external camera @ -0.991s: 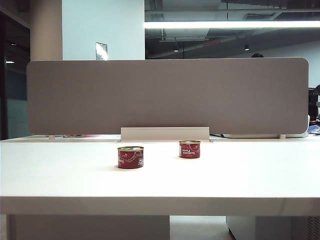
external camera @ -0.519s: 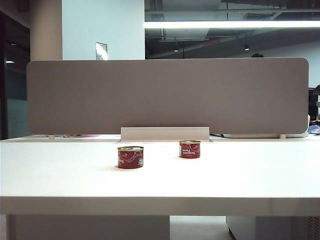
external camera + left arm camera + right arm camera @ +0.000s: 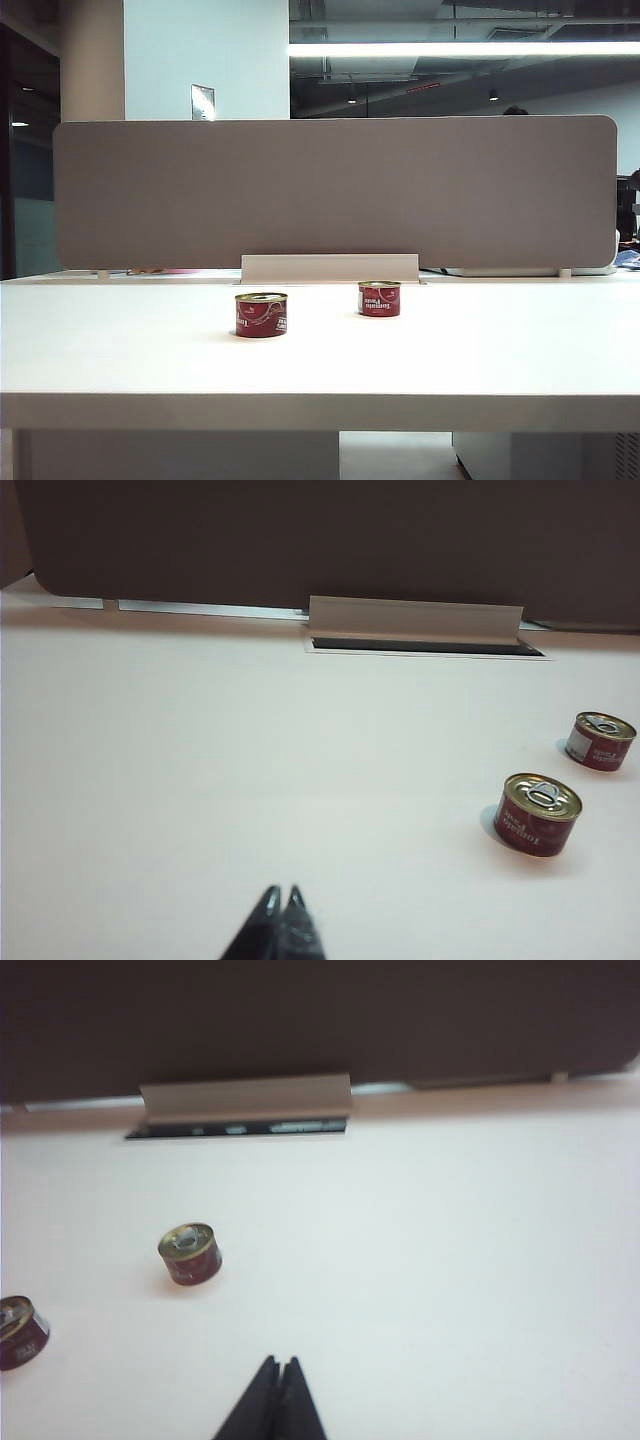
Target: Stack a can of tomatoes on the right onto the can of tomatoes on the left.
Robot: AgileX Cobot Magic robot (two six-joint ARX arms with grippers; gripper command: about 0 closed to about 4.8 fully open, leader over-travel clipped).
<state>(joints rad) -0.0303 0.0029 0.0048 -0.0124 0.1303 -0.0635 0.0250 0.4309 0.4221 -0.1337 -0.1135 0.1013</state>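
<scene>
Neither can moved; both cans (image 3: 261, 314) (image 3: 379, 299) upright, tools (image 3: 281, 912) (image 3: 279, 1380) closed, apart.

1. Two cans of tomatoes: left can (image 3: 261, 314), right can (image 3: 379, 299), both upright, apart.
2. One worktop (image 3: 480, 350).
3. Two grippers: left gripper (image 3: 280, 901), right gripper (image 3: 278, 1365), each with jaws closed.

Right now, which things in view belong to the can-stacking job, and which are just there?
Job:
right can, to lift
left can, stack base
right gripper, shut, short of the cans
left gripper, shut, off to the side

Just there:
grey divider panel
cable flap
table
</scene>
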